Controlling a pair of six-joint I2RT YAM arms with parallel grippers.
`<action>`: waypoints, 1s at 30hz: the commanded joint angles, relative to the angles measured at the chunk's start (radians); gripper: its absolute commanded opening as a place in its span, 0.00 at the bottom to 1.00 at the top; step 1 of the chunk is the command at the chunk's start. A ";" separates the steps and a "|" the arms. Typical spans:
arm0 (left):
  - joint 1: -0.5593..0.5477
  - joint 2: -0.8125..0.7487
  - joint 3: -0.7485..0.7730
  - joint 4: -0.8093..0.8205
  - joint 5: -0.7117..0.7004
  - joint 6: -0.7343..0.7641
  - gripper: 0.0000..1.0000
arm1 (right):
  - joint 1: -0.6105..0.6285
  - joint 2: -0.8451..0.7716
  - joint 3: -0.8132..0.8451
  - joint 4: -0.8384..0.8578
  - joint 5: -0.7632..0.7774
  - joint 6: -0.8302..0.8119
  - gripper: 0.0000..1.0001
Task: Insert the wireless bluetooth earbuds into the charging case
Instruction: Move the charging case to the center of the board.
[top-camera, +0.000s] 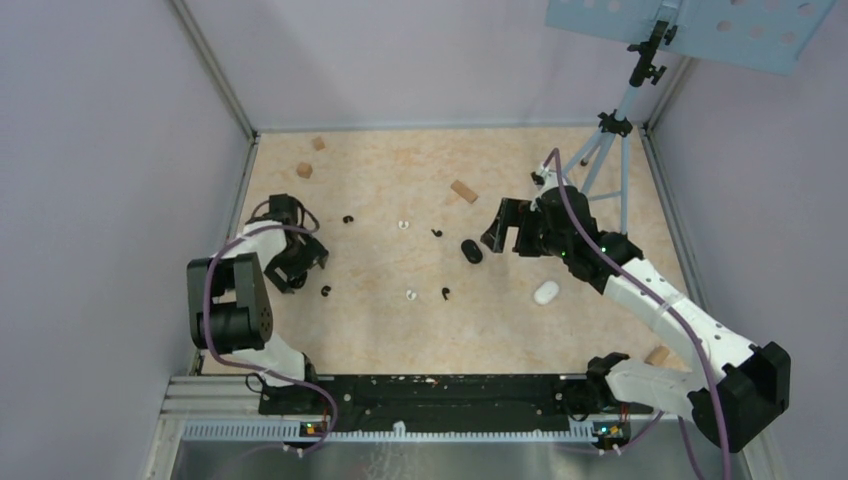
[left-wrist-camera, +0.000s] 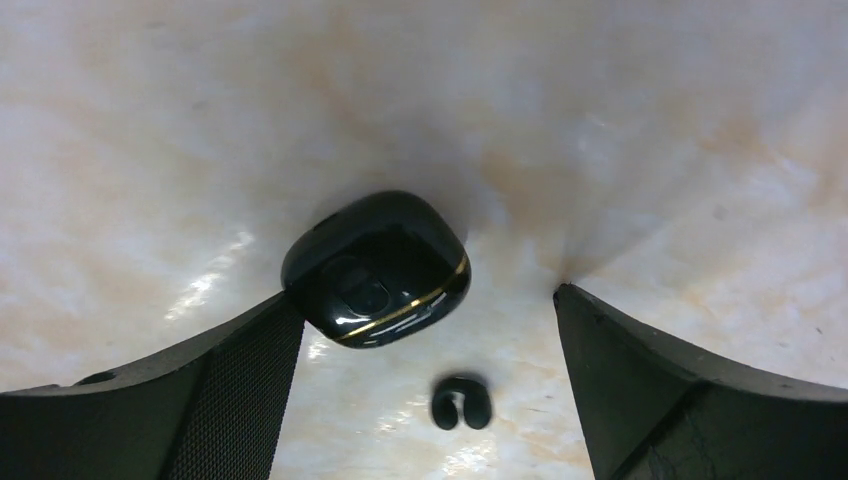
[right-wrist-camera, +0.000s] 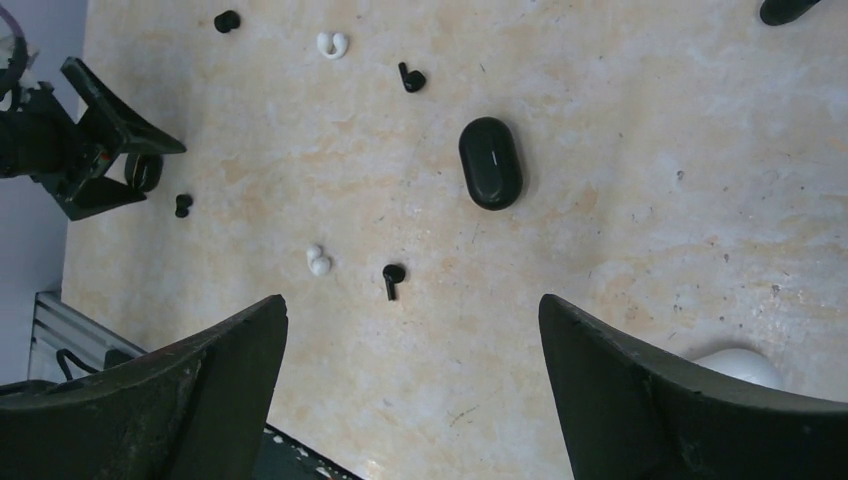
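Pale marbled table (top-camera: 380, 340) is carrying loose buds (top-camera: 411, 295). The left gripper (left-wrist-camera: 425, 297) is hanging open over a black case (left-wrist-camera: 378, 268), one black bud (left-wrist-camera: 461, 402) lying beside it. The right gripper (right-wrist-camera: 412, 298) is waiting released too. Pickup is seemingly starting; the next move is asking to close on that bud.

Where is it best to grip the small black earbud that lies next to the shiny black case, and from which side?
From straight above, I would say. The black earbud lies flat as a small C, apart from the shiny black case. Close the open left gripper across the C's two rounded outer sides, not its gap.
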 joint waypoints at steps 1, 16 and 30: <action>-0.095 0.112 0.027 0.043 0.087 0.078 0.99 | 0.003 -0.025 -0.002 0.064 -0.006 0.035 0.94; -0.286 0.138 0.249 -0.115 -0.034 0.235 0.99 | 0.003 -0.109 -0.071 0.000 0.072 0.011 0.94; -0.195 0.096 0.249 -0.133 -0.122 0.071 0.99 | 0.003 -0.069 -0.088 0.009 0.069 -0.044 0.94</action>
